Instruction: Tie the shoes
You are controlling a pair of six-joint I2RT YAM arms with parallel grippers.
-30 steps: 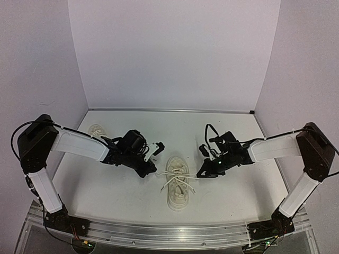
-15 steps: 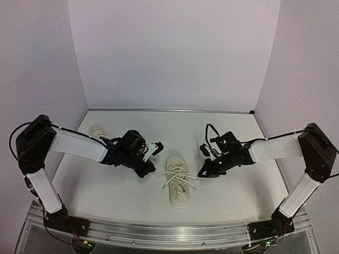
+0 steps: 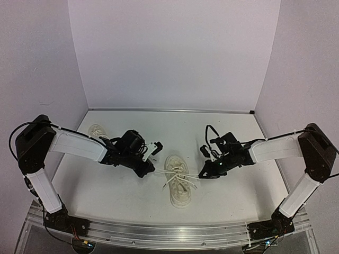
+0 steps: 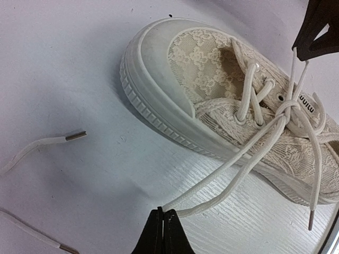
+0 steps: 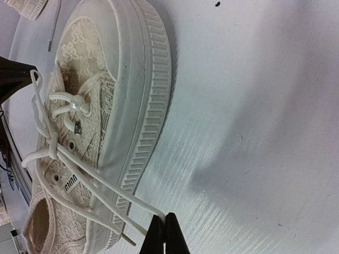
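Shoe [image 3: 178,182]: mid-counter [image 3: 106,201], between the two arms, laces crossed in a knot over the tongue.
Second shoe [image 3: 97,129]: far left, behind the left arm.
Left end effector [image 4: 163,225]: clenched on a lace [image 4: 233,169] loop stretched leftward.
Right end effector [image 5: 164,227]: clenched on the opposite loop, low beside the sole.
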